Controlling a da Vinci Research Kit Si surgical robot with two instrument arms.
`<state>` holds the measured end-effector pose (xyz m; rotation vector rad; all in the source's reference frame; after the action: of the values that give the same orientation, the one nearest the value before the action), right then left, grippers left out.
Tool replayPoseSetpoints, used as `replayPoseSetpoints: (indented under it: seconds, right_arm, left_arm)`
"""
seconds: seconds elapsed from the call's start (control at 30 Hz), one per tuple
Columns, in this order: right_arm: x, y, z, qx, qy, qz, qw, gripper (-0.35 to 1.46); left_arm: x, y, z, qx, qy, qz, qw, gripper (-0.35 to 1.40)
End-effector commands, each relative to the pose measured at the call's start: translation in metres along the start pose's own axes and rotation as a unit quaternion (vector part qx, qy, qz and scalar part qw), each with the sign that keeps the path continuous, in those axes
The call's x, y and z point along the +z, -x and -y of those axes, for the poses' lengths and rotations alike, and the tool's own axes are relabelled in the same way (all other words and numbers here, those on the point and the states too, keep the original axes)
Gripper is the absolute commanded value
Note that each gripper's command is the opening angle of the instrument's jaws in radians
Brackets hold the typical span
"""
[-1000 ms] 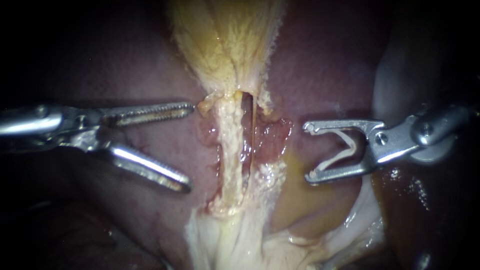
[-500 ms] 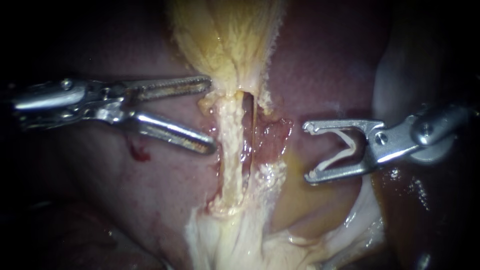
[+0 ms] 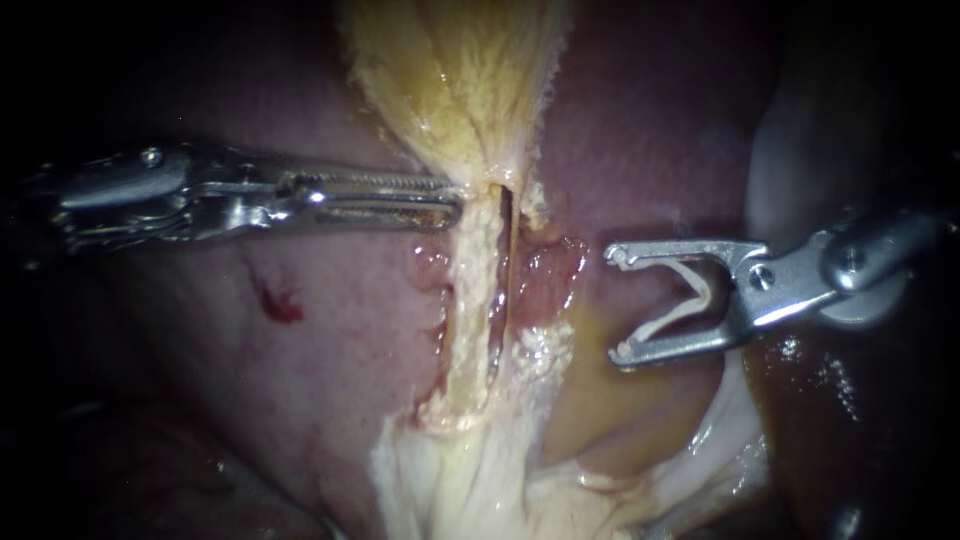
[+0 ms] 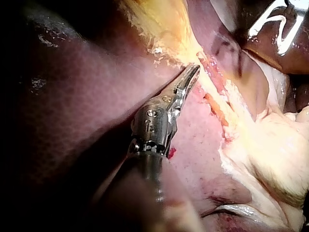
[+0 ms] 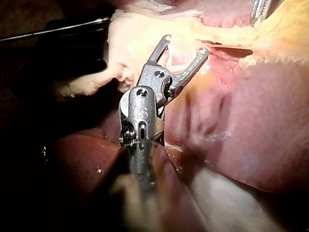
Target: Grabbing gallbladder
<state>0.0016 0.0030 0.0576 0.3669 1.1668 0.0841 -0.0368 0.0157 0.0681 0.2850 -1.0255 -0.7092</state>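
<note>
**Left instrument.** The left instrument [image 3: 455,197] enters horizontally. Its claw is closed down to a narrow slit. The claw tips pinch the narrow lower end of the gallbladder [image 3: 460,90], at the point where the yellow sac tapers into a pale tube [image 3: 468,320]. In the left wrist view, the same instrument [image 4: 193,70] shows its claw pressed together, with the tip set into the edge of the yellow gallbladder tissue [image 4: 154,24].

**Right instrument.** The right instrument [image 3: 618,305] has its claw spread wide. A pale V-shaped strip sits in the throat of the claw. The claw hangs beside the tube and does not touch it. The right wrist view confirms this spread in the same instrument [image 5: 185,43].

**Task object.** The gallbladder lies at the upper centre of the endoscope view, on the liver [image 3: 330,330]. The tube runs down from it.

**Change from the earlier frames.**
- Half a second ago the left claw is spread and lies just short of the gallbladder. It now reaches the gallbladder and is closed on it.
- The tube now lies more slanted below the grip.
- A small red spot [image 3: 278,300] on the liver is in the same place.
- The right instrument is unchanged.
</note>
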Motion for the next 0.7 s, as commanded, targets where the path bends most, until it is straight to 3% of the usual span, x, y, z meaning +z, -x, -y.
replayPoseSetpoints:
  seconds: [0.03, 0.2, 0.7]
  right_arm:
    - [0.0000, 0.0000, 0.0000, 0.000, 0.000, 0.000, 1.0000, 0.49]
    - [0.0000, -0.0001, 0.0001, 0.000, 0.000, 0.000, 1.0000, 0.49]
    - [0.0000, 0.0000, 0.0000, 0.000, 0.000, 0.000, 1.0000, 0.49]
  left_arm:
    - [0.0000, -0.0001, -0.0001, 0.001, 0.000, -0.002, 1.0000, -0.35]
    - [-0.0004, -0.0002, -0.0001, 0.001, 0.000, -0.004, 1.0000, -0.35]
    - [-0.0041, 0.0034, 0.0011, -0.021, -0.010, -0.009, 0.9997, -0.35]
